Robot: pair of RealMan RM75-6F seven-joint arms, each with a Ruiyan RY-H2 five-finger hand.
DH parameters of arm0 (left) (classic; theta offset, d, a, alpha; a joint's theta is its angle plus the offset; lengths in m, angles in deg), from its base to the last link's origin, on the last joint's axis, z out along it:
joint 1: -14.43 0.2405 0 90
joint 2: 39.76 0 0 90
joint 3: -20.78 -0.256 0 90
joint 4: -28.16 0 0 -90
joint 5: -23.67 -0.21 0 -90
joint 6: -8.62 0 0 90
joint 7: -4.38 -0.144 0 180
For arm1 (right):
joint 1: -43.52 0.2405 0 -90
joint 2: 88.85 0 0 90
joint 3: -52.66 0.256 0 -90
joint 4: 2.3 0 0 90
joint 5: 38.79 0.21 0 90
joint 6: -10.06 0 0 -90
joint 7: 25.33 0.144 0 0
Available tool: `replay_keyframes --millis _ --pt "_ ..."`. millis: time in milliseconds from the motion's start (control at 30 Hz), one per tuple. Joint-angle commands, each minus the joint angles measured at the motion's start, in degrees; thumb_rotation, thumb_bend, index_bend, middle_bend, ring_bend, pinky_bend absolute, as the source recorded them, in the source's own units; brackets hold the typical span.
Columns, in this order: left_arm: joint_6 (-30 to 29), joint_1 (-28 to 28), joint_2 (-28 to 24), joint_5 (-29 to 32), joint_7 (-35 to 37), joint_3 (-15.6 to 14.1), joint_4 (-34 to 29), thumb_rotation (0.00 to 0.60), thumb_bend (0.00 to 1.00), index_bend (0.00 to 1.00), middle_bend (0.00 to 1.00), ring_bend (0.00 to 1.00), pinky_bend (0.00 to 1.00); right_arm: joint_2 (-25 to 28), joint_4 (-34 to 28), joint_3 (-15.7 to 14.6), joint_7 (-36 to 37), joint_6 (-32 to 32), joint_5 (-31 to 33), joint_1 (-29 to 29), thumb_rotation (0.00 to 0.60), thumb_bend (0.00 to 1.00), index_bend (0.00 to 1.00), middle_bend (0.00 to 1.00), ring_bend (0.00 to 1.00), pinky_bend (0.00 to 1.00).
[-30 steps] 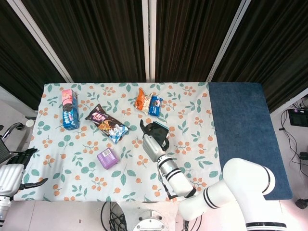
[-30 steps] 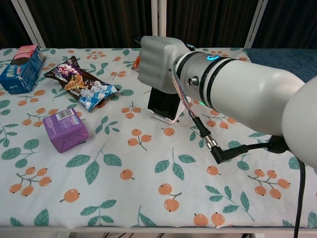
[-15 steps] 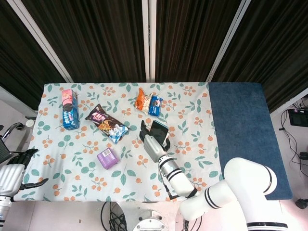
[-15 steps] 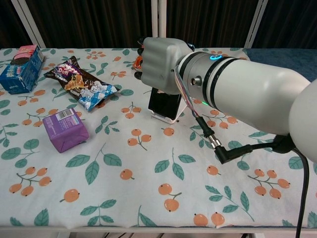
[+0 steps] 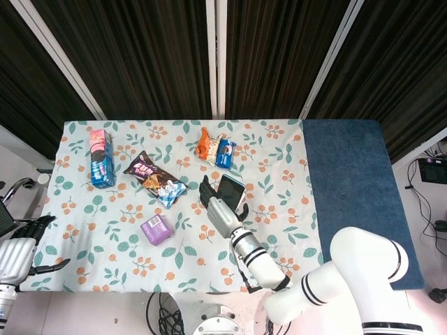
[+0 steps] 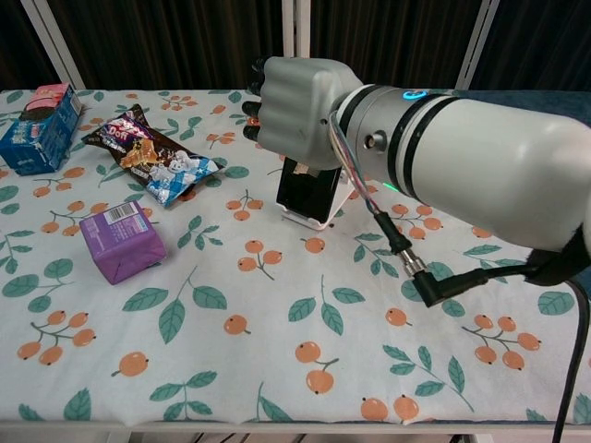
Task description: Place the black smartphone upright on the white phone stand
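Left hand (image 5: 15,257) sat at the lower left edge of the head view, off the table, fingers apart, holding nothing. Purple box (image 6: 121,242) lay left of centre, well apart from the work. Right hand (image 6: 297,113) hung mid-frame just above the phone (image 6: 308,192), which stood upright on the white stand (image 6: 325,219). Its fingers were apart; whether they touched the phone couldn't be told. Snack packs (image 5: 215,149) lay behind. Risk: if a finger caught the phone's top edge on retreat, phone and stand could tip.
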Motion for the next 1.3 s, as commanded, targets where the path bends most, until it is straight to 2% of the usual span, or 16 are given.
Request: replay_keyframes --millis 33,100,200,300,433,533,633,733,867,967,1033,1133,1300 --pt "0.06 0.0 -0.02 0.07 -0.01 0.01 0.01 0.364 0.06 0.11 0.1 0.13 0.22 5.54 -9.35 -1.6 4.28 -5.11 -6.25 -2.78 0.6 0.04 0.0 0.0 0.0 0.0" --pt "0.09 0.01 -0.07 0.18 -0.05 0.04 -0.04 0.363 0.06 0.11 0.1 0.13 0.22 8.71 -14.08 -3.83 7.07 -8.23 -10.64 -5.12 0.6 0.04 0.0 0.0 0.0 0.0" --pt "0.15 -0.01 -0.19 0.25 -0.36 0.04 -0.28 0.363 0.06 0.11 0.1 0.13 0.22 15.16 -20.46 -9.88 12.9 -13.47 -19.99 -10.37 0.6 0.04 0.0 0.0 0.0 0.0" --pt "0.28 -0.1 -0.26 0.37 -1.14 0.1 -0.83 0.367 0.06 0.11 0.1 0.13 0.22 22.87 -23.15 -18.79 22.04 -19.08 -32.67 -18.1 0.6 0.04 0.0 0.0 0.0 0.0" --pt "0.72 -0.61 -0.21 0.21 -2.8 0.21 -1.94 0.367 0.06 0.11 0.1 0.13 0.22 31.59 -18.5 -26.8 36.54 -24.27 -43.87 -27.46 0.6 0.04 0.0 0.0 0.0 0.0" --pt "1.19 -1.24 -0.05 -0.13 -4.5 0.32 -3.26 0.367 0.06 0.11 0.1 0.13 0.22 36.74 -11.64 -28.98 49.16 -26.12 -46.55 -33.55 0.6 0.04 0.0 0.0 0.0 0.0" --pt "1.36 -1.66 0.26 -0.5 -6.02 0.37 -4.48 0.367 0.06 0.11 0.1 0.13 0.22 39.09 -3.78 -28.8 62.32 -26.92 -46.63 -39.5 0.6 0.04 0.0 0.0 0.0 0.0" --pt "1.35 -1.87 0.69 -0.53 -7.6 0.45 -5.42 0.365 0.06 0.11 0.1 0.13 0.22 38.41 6.84 -26.33 80.71 -26.81 -44.7 -47.89 0.6 0.04 0.0 0.0 0.0 0.0" --pt "0.3 -1.67 0.95 -0.64 -8.97 0.7 -6.26 0.365 0.06 0.11 0.1 0.13 0.22 33.67 19.56 -21.85 107.32 -22.4 -40.82 -58.26 0.6 0.07 0.0 0.0 0.0 0.0" --pt "-0.93 -1.44 0.81 -1.16 -9.87 0.87 -6.99 0.364 0.06 0.11 0.1 0.13 0.22 28.71 28.41 -19.13 123.43 -18.05 -40.39 -64.35 0.6 0.13 0.0 0.0 0.0 0.0" --pt "-2.08 -1.25 0.81 -1.77 -10.45 1.02 -7.23 0.365 0.06 0.11 0.1 0.13 0.22 24.35 35.71 -17.59 128.77 -16.41 -40.79 -67.99 0.6 0.16 0.0 0.0 0.0 0.0" --pt "-3.12 -0.97 1.02 -2.48 -11.06 0.94 -7.05 0.364 0.06 0.11 0.1 0.13 0.22 19.93 42.72 -15.46 131.72 -15.38 -41.97 -71.31 0.6 0.18 0.0 0.0 0.0 0.0" --pt "-4.05 -0.88 1.22 -3.3 -11.75 0.92 -6.65 0.366 0.06 0.11 0.1 0.13 0.22 18.8 45.89 -12.75 132.32 -15.77 -45.66 -72.98 0.6 0.18 0.0 0.0 0.0 0.0"
